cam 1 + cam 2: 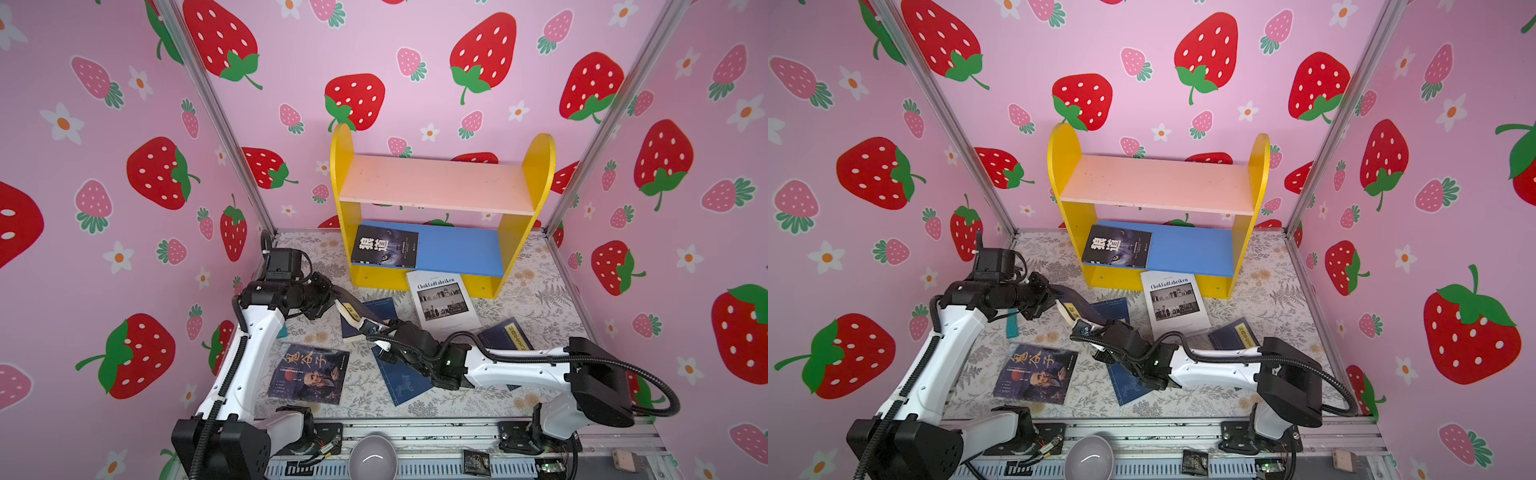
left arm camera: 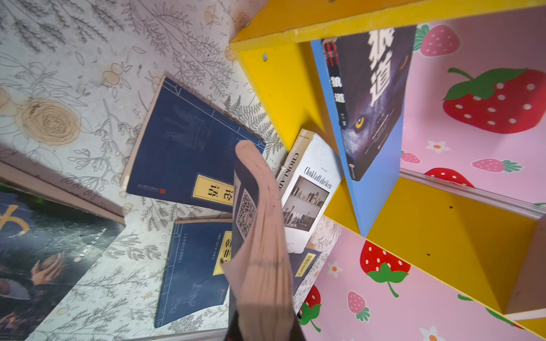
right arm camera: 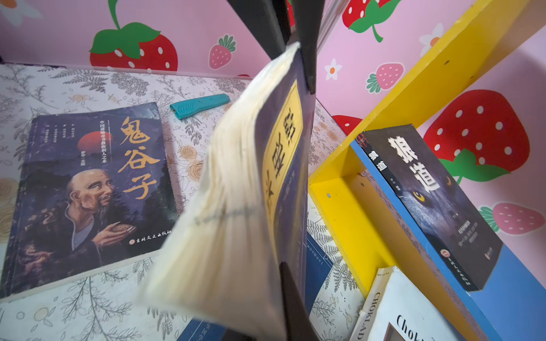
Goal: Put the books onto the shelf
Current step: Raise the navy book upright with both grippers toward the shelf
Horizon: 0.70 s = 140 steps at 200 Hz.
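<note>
Your left hand [image 1: 332, 298] and right hand [image 1: 368, 327] are both clamped on one yellow-labelled navy book [image 1: 353, 311], held off the worktop [image 1: 540, 291] between them, likely so you can re-grip it for the shelf [image 1: 440, 183] just beyond your right hand.

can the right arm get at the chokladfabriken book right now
Probably not yet: the right gripper is shut on the lifted navy book. The Chokladfabriken book itself has nothing on it.
</note>
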Available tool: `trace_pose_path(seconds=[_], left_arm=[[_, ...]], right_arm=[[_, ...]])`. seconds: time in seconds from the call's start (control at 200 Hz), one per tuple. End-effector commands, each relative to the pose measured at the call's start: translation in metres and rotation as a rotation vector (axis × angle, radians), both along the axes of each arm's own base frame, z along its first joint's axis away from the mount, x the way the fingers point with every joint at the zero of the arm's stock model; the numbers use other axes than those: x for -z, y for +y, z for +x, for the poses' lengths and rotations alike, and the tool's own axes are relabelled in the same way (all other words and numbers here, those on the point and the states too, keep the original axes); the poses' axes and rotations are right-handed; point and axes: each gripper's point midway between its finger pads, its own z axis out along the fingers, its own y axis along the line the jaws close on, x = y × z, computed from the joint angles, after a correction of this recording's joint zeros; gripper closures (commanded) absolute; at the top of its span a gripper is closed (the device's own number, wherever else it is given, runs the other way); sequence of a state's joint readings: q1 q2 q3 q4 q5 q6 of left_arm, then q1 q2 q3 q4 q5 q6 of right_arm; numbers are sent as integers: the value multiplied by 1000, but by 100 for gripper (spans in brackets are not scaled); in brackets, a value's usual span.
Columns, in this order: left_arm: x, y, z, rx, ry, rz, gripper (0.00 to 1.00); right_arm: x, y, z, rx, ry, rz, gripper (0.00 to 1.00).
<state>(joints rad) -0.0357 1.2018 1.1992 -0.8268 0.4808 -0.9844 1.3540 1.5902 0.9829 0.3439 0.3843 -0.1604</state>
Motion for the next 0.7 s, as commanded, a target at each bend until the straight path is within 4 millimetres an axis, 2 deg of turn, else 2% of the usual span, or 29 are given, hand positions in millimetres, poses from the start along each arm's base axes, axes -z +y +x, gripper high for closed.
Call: trace_pose_path(seconds=[0.0, 0.065, 0.125, 0.265, 0.335, 0.435, 0.555, 0.695], left_arm=[[-29, -16, 20, 24, -124, -80, 73], [-41, -13, 27, 25, -183, -55, 53], [-58, -7, 34, 25, -258, -5, 41], [-104, 3, 38, 22, -455, 83, 25], [-122, 6, 32, 35, -537, 128, 22], [-137, 5, 20, 85, -635, 178, 20], [-150, -14, -1, 187, -779, 129, 19], [-168, -32, -25, 248, -908, 75, 18]], right_arm=[[-41, 3, 9, 48, 70, 181, 100], [-50, -5, 15, 48, 126, 234, 100], [-62, -13, 23, 40, 196, 291, 100], [-95, -34, 49, 33, 378, 432, 100], [-112, -46, 64, 28, 465, 493, 100], [-141, -56, 71, -71, 595, 584, 100], [-194, -67, 62, -247, 658, 700, 100], [-248, -87, 63, -300, 678, 829, 100]])
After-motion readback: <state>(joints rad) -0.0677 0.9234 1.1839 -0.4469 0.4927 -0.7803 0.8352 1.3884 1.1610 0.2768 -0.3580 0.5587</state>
